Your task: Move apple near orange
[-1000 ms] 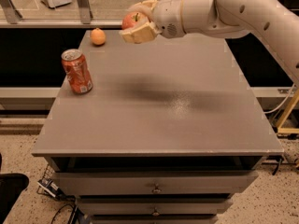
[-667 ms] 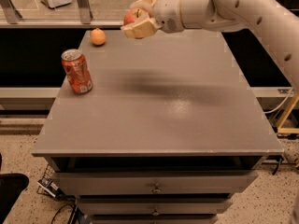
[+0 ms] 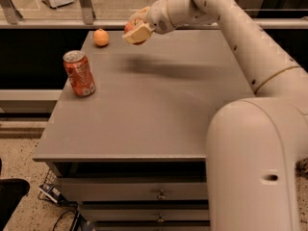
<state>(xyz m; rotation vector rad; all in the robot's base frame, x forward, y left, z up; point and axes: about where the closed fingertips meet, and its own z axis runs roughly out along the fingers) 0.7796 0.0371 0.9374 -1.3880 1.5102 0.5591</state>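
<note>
The small orange (image 3: 101, 37) lies at the far left corner of the grey table (image 3: 154, 124). My gripper (image 3: 135, 31) is shut on the red-pink apple (image 3: 130, 28) and holds it in the air above the table's far edge, a short way to the right of the orange. The cream fingers (image 3: 139, 33) cover most of the apple, so only its left side shows. My arm reaches in from the right.
A red soda can (image 3: 79, 73) stands upright near the table's left edge, in front of the orange. Drawers (image 3: 159, 195) sit under the tabletop. A glass wall with metal posts (image 3: 85, 3) runs behind the table. Cables lie on the floor at lower left.
My gripper has carried the apple down and toward the back of the table, closer to the orange. The orange and the can have not moved on the table.
</note>
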